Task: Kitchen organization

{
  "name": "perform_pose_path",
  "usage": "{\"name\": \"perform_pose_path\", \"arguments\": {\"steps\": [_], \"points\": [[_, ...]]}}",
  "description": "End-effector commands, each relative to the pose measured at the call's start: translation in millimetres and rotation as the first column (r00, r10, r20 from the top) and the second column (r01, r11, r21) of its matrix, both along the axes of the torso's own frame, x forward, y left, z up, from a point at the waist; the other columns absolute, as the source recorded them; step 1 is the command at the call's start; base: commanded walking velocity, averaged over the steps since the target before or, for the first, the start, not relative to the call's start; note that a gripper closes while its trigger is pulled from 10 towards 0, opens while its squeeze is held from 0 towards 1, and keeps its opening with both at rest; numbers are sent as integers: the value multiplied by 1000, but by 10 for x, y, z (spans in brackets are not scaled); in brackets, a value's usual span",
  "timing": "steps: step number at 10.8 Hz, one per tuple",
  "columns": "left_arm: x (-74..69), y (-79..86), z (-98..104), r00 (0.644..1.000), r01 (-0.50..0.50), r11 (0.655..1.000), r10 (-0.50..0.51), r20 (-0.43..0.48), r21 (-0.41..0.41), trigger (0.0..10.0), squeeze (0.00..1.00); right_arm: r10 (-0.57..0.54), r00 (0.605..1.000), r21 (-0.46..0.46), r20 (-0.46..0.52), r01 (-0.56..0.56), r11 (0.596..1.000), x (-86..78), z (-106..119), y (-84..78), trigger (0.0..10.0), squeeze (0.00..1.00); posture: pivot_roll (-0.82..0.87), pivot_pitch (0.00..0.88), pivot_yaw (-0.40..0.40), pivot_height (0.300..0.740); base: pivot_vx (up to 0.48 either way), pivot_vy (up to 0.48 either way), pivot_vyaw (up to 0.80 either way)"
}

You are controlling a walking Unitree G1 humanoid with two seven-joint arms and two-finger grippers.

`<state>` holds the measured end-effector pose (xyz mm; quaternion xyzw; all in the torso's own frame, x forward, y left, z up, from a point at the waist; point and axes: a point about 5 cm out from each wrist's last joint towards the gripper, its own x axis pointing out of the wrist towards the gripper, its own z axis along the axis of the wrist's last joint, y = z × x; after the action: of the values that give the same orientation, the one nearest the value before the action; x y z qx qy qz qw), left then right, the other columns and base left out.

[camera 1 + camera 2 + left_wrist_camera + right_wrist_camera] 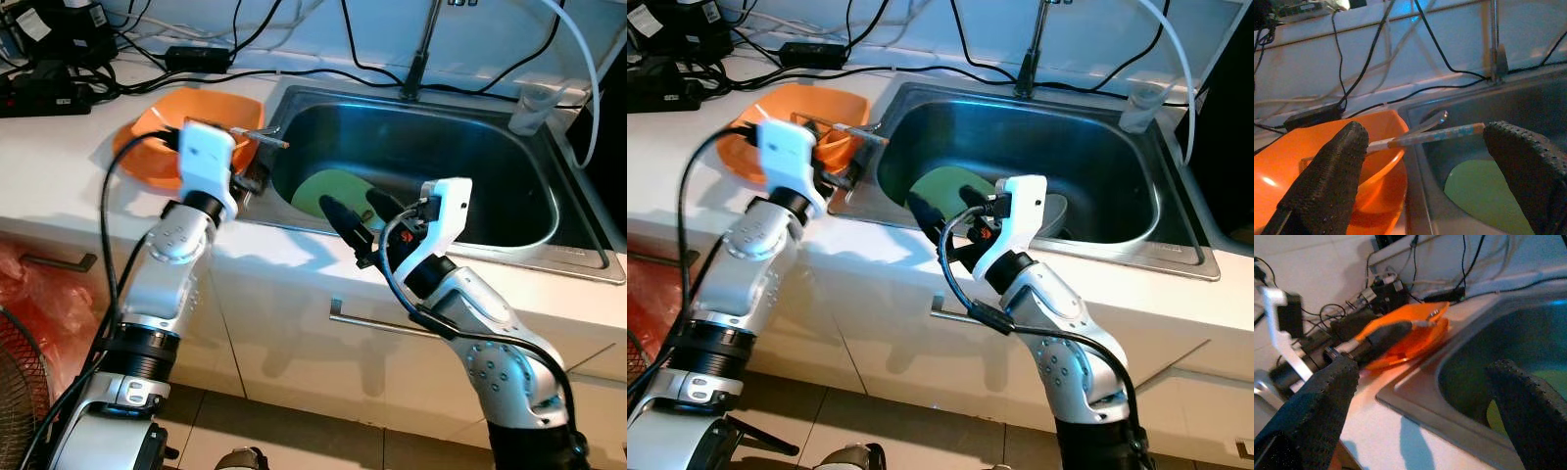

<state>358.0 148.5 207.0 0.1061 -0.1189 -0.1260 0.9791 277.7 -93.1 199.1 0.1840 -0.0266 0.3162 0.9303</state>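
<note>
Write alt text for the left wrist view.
Two open black fingers frame an orange bowl on the counter, with a chopstick and a spoon resting across its rim. Beside it, a steel sink holds a green plate.

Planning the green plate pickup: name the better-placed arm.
Right. The right gripper hangs open over the sink's front edge, just above the green plate. The left gripper is by the orange bowl.
</note>
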Motion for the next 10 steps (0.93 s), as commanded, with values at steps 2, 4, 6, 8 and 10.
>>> {"name": "perform_pose_path", "arguments": {"steps": [2, 4, 6, 8, 10], "points": [[37, -2, 10, 1000, -13, 1000, 13, 17, 18, 10000, 1000, -122, 991, -95, 54, 126, 987, 1, 47, -113, 10000, 1000, -64, 72, 15, 740, 0, 0, 0], [49, -38, -31, 1000, -19, 1000, 19, 8, -16, 10000, 0, -248, 965, -162, 88, 259, 952, 29, 61, -285, 10000, 1000, -90, 78, 14, 740, 0, 0, -228], [55, -66, -57, 999, -33, 995, 33, -3, -92, 10000, 0, -314, 944, -178, 102, 328, 928, 70, 92, -428, 10000, 1000, -96, 81, 3, 740, 0, 0, -775], [37, -75, -90, 999, -47, 991, 46, -7, -129, 10000, 0, -351, 925, -224, 146, 376, 899, 165, 122, -602, 10000, 953, -90, 81, 4, 740, 0, 0, -381], [55, -40, -57, 997, -81, 990, 82, 8, -112, 10000, 0, -340, 925, -268, 169, 375, 887, 209, 126, -695, 10000, 737, -89, 78, 14, 740, 0, 0, 0]]}}
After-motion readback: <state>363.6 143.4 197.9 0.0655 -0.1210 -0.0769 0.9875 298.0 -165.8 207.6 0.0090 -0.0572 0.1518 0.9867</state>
